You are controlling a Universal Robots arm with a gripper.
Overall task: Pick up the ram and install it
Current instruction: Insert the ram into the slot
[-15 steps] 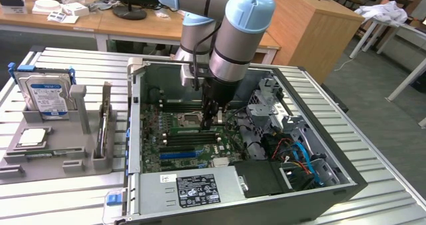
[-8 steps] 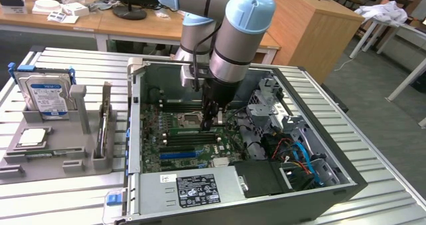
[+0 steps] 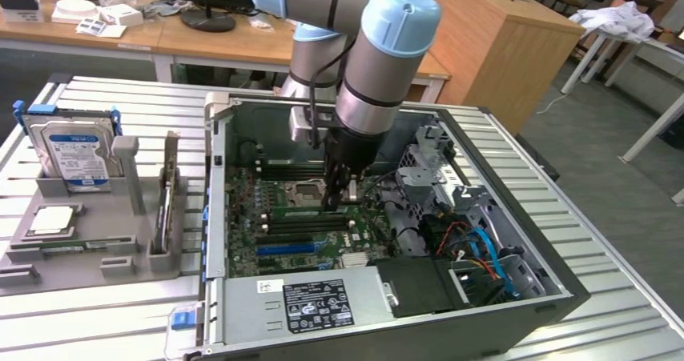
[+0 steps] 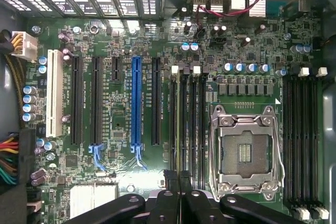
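We see the arm reaching down into the open computer case (image 3: 556, 290), which lies on its side on the slatted metal desk (image 3: 96, 329). The gripper (image 3: 344, 204) hangs over the middle of the motherboard (image 3: 369, 231), just at five o'clock from the processor socket (image 3: 307, 190) in the exterior view.

The ram (image 3: 307, 212) is inside the case, standing on edge along the bank of black memory slots beside the socket, and the gripper comes down towards its end nearest three o'clock. In the wrist view the ram (image 4: 184, 124) appears edge-on as a thin greenish strip seated in one of the black slots (image 4: 195, 124), between the socket (image 4: 244, 153) and the long blue slot (image 4: 136, 100).

The fingers (image 4: 170, 183) are closed together, with only a thin dark line between them. The gripper (image 4: 179, 174) sits a little in from the end of the ram's top edge. We cannot tell whether the fingers pinch the stick or only rest against it.

Another bank of black slots (image 4: 302, 140) lies on the far side of the socket from the ram.

In the exterior view, the power supply (image 3: 310, 305) with its black label fills the case at six o'clock, and blue and orange cables (image 3: 486, 253) bunch at four o'clock. Outside the case, at nine o'clock, a grey holder (image 3: 91, 245) sits on the desk. A silver-and-blue hard drive (image 3: 75, 149) stands upright in it at about ten o'clock.
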